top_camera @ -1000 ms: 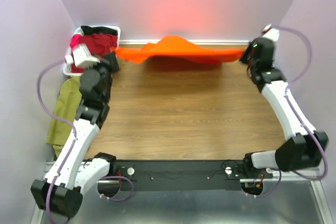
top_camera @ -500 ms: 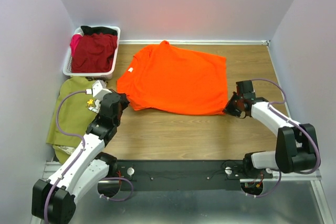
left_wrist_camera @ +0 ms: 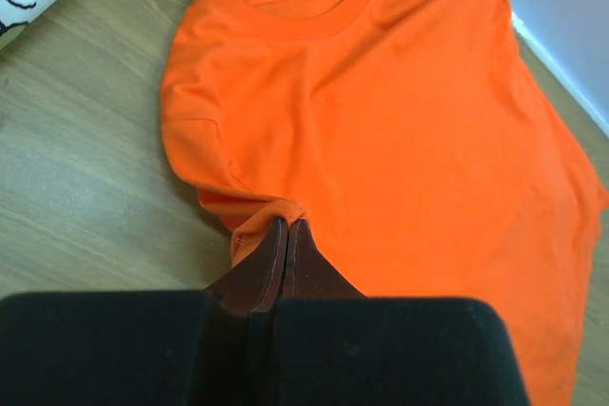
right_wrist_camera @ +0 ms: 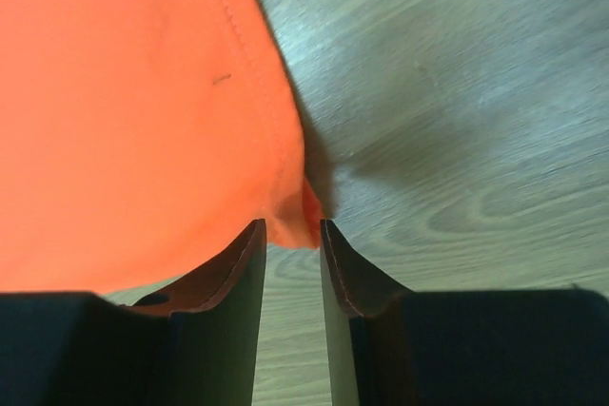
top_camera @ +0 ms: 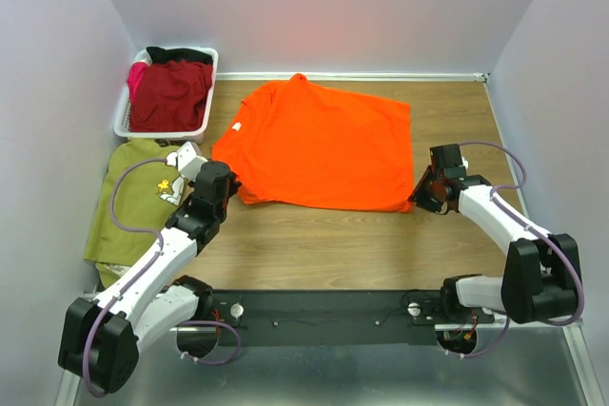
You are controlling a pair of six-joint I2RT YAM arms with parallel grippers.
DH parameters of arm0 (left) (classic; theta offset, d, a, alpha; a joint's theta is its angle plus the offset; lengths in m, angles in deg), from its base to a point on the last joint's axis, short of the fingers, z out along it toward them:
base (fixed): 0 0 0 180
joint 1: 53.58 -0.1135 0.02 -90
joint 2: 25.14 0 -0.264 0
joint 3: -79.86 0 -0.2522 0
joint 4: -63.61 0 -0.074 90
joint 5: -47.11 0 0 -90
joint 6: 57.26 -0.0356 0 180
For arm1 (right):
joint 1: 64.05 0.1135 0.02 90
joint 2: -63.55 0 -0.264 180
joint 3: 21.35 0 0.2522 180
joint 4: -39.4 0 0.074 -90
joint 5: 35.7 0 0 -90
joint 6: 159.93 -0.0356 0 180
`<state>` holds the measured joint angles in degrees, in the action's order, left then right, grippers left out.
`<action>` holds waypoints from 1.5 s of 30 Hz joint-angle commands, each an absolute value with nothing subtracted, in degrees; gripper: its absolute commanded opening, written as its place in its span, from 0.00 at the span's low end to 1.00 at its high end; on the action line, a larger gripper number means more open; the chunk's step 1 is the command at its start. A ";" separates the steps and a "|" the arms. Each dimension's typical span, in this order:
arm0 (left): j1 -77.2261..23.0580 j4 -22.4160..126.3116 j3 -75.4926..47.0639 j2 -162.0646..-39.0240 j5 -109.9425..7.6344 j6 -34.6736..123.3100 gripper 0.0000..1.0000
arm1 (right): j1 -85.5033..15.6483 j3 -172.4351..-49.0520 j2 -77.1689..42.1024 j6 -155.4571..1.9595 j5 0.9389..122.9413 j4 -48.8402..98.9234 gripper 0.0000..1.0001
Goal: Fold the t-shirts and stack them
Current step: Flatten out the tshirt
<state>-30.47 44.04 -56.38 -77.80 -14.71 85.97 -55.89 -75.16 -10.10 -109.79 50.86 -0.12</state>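
Orange shirt (left_wrist_camera: 409, 140): its near sleeve puckers at the tips of the left gripper (left_wrist_camera: 286, 225), which are pressed together on it. Right gripper (right_wrist_camera: 292, 235) is narrowly parted, the near hem corner just at its tips, unclamped. From both, the shirt lies flat straight ahead, a side edge stretched between them, collar at the left. We judge both arms equally near; the fold should carry the near side toward the far side. Olive shirt (top_camera: 133, 206) lies outboard of the left gripper.

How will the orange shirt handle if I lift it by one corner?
Likely floppy: the orange shirt lies flat and puckers at the left gripper. Lifted, it should sag and drape. Pushed across the wooden table, it would probably bunch up.
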 commanded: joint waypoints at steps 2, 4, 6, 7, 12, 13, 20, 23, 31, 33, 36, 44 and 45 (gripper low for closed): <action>-29.85 45.01 -53.51 -78.05 -10.02 85.83 0.00 | -55.70 -78.26 -12.30 -107.91 45.16 -0.65 0.38; -29.85 45.10 -52.99 -78.57 -9.85 85.56 0.00 | -55.70 -78.53 -13.53 -107.29 45.42 0.23 0.38; -29.85 45.01 -52.81 -78.84 -9.76 85.21 0.00 | -55.62 -78.96 -15.02 -106.94 45.16 1.20 0.38; -29.85 45.01 -52.81 -78.93 -9.76 85.12 0.00 | -55.70 -79.31 -16.51 -106.76 45.33 1.55 0.38; -29.68 44.22 -53.51 -77.70 -10.55 84.51 0.00 | -55.53 -79.49 -20.38 -106.67 47.61 4.54 0.38; -29.68 43.87 -53.60 -77.44 -10.81 84.16 0.00 | -55.44 -79.32 -20.91 -106.67 47.79 4.89 0.38; -27.49 37.73 -55.27 -77.17 -12.92 85.29 0.15 | -54.74 -79.67 -23.99 -106.41 47.27 6.04 0.36; -25.46 33.95 -55.80 -77.87 -13.97 87.66 0.25 | -54.74 -80.46 -25.57 -106.15 47.00 6.13 0.26; -21.94 21.47 -53.96 -77.79 -12.14 93.29 0.40 | -54.83 -83.10 -26.63 -105.71 42.01 4.55 0.01; -21.86 19.27 -53.16 -76.74 -10.30 93.82 0.41 | -54.83 -83.97 -26.10 -105.36 38.42 3.23 0.01; -21.85 17.77 -52.02 -75.85 -8.97 93.91 0.42 | -54.74 -85.73 -26.45 -105.00 34.80 0.95 0.01; -21.33 15.92 -50.96 -75.68 -8.62 95.49 0.43 | -54.83 -87.49 -27.24 -106.76 22.41 -2.75 0.01; -21.33 15.57 -50.88 -75.68 -8.62 95.49 0.43 | -54.91 -87.75 -27.33 -107.02 21.18 -3.53 0.01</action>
